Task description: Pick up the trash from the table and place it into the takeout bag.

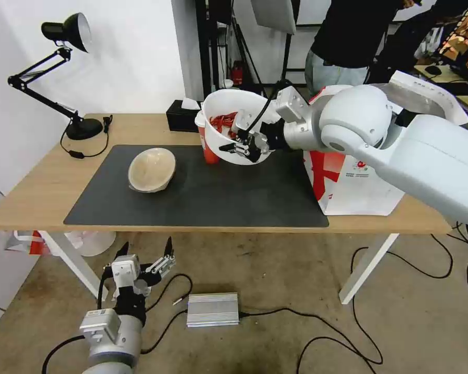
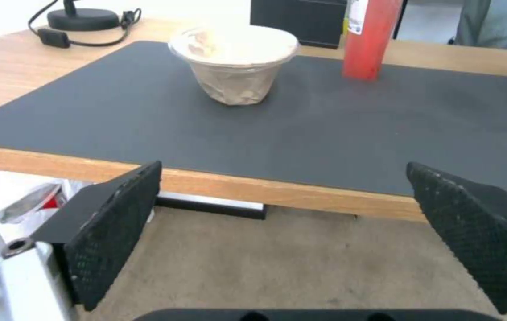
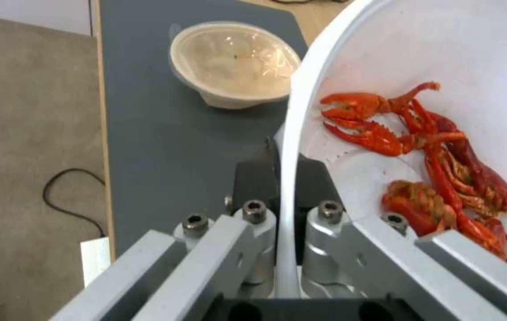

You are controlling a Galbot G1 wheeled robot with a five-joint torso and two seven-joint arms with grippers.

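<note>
Head view: the right end effector [image 1: 246, 147] was clamped on the rim of the white plastic bowl [image 1: 234, 111], holding it tilted and clear of the bench [image 1: 41, 192], above the back of the dark grey mat [image 1: 203, 200]. Red crayfish shells [image 1: 222, 122] lay inside the bowl. The red paper cup [image 1: 210, 151] stood on the mat, partly behind the raised bowl. The beige pulp bowl [image 1: 152, 169] rested on the mat, well apart to the left. The takeout bag [image 1: 354, 184] stood at the right end of the bench, behind the right arm. A black tissue box [image 1: 182, 117] and a desk lamp [image 1: 67, 36] stood at the rear. The left end effector [image 1: 144, 254] hung below bench level in front of the bench edge, fingers spread.

Left wrist view: the left end effector's pads [image 2: 117, 232] stood wide apart with nothing between them. Beyond the bench edge sat the pulp bowl [image 2: 233, 62] and the red cup [image 2: 371, 40], both on the mat [image 2: 324, 133].

Right wrist view: the right end effector's fingers [image 3: 256, 178] pinched the white bowl's rim [image 3: 292, 133], one finger inside and one outside. Crayfish shells [image 3: 443, 165] lay against the bowl wall. The pulp bowl [image 3: 235, 62] sat on the mat [image 3: 164, 133] below.
</note>
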